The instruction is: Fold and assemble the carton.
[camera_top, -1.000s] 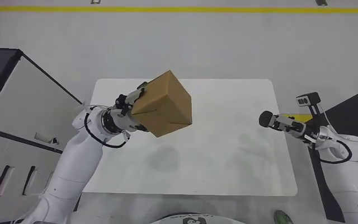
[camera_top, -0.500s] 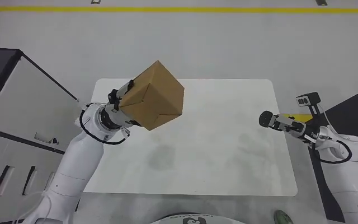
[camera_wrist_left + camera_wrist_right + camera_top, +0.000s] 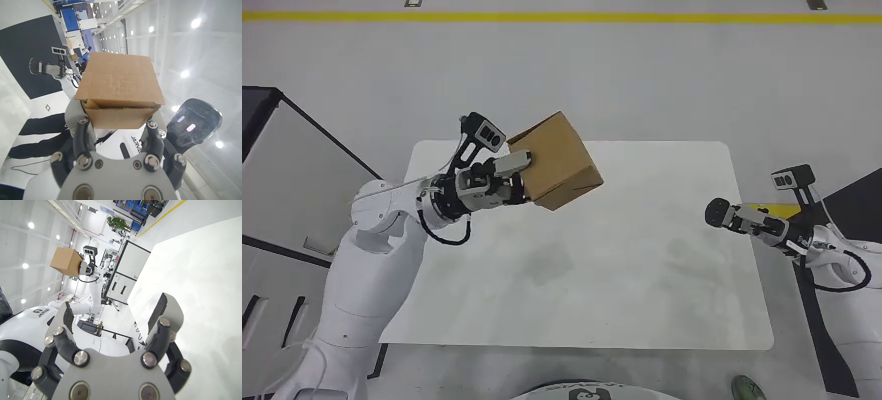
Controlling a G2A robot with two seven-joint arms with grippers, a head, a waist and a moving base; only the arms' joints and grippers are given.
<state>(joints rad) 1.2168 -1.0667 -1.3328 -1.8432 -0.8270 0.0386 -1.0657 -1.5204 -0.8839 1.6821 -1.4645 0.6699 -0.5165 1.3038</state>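
A brown cardboard carton hangs in the air over the far left part of the white table. It is tilted, with a flap partly open. My left gripper is shut on the carton's near end. In the left wrist view the carton sits between the two fingers of the left gripper, with a folded flap edge facing the camera. My right gripper hovers at the table's right edge with nothing in it. In its own view the right gripper stands open, and the carton is far off.
A grey cabinet with a dark frame stands left of the table. A yellow floor line runs along the far side. The bare table top lies under the right arm.
The left wrist has turned the carton, swinging it toward the table's far side and tipping it over. The right arm has not moved.
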